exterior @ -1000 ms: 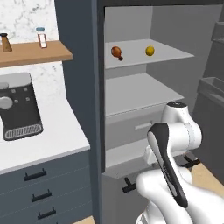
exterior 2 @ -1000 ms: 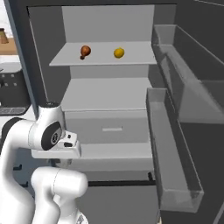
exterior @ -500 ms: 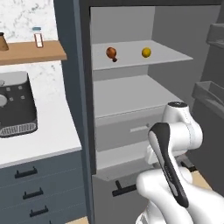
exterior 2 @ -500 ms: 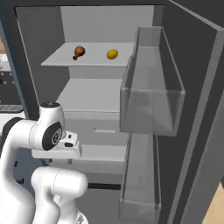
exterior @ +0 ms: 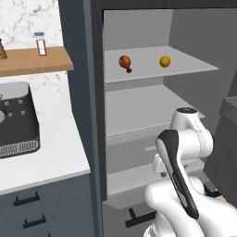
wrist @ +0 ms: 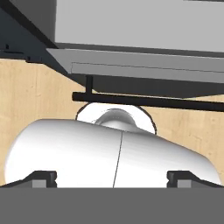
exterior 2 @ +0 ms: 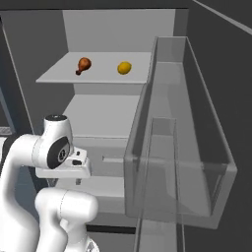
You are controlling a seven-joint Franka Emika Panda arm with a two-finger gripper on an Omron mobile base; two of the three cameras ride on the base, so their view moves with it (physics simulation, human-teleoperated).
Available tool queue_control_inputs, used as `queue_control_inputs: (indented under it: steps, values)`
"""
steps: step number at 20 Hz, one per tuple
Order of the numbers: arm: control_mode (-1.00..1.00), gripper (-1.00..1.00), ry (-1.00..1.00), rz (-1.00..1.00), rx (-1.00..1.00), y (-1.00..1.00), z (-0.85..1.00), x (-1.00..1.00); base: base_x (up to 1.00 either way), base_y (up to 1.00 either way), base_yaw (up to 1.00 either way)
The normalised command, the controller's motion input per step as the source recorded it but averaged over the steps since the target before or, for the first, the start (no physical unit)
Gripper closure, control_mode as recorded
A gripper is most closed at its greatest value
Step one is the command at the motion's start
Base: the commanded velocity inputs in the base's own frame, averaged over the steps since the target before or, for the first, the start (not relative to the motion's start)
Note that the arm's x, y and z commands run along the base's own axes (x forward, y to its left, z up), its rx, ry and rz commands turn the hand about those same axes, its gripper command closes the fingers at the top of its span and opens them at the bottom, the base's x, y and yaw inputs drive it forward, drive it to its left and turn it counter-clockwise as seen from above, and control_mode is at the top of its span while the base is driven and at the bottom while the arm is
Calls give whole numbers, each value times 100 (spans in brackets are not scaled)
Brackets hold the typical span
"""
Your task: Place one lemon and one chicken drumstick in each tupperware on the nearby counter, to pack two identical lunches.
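On the fridge's upper shelf (exterior: 185,69), the chicken drumstick (exterior: 124,62) lies left of the lemon (exterior: 165,61), slightly apart; both sit above and beyond the end effector (wrist: 113,177), which points down toward the floor, fingers spread wide, holding nothing; bench (exterior: 51,157) lies left of the fridge.

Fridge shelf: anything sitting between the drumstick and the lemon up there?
No. The chicken drumstick and the lemon lie apart on the same shelf, with bare shelf surface between them; both base views show it.
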Motion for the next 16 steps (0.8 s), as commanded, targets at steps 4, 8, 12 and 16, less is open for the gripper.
queue_control_inputs:
  steps: [4, 8, 12, 16]
  values:
    - [100, -100, 0, 0, 0, 0, 0, 0, 0, 0, 0]
    - [-100, -100, -13, 0, -3, 0, 9, -8, -9, 0, 0]
    - [-100, -100, -68, 3, -16, 0, 64, -10, 0, 0, 0]
    - [-100, -100, -51, 0, -10, 0, 43, 11, 0, 0, 0]
